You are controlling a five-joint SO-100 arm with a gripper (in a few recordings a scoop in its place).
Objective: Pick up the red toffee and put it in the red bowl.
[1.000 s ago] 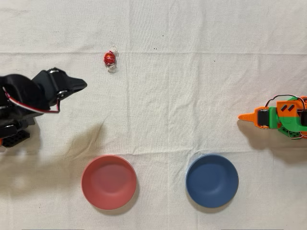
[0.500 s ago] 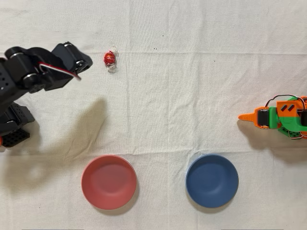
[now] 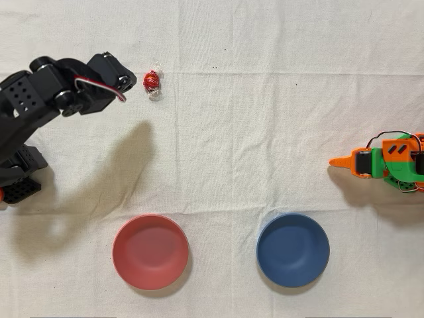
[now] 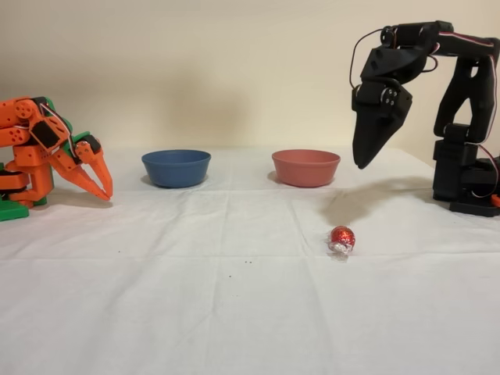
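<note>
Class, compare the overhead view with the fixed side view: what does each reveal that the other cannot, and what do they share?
Overhead: the black arm's gripper sits just left of the small foil-wrapped red toffee, not over it. Side: the gripper hangs well above the white cloth-covered table, fingers together. Both: toffee on the cloth, round coral-red plastic bowl empty.

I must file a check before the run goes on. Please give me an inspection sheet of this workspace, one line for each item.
Surface: white cloth, creased, with a few dark specks.
Job's things: red toffee on the cloth, apart from both bowls; red bowl empty.
Clutter: blue bowl empty, beside the red one; not touching.
Grippers: black gripper raised above the cloth, pointing down, jaws look closed, holding nothing; it is near the toffee, not touching.
Cables: red and white wires on the black arm.
Surroundings: idle orange arm; plain wall behind.
</note>
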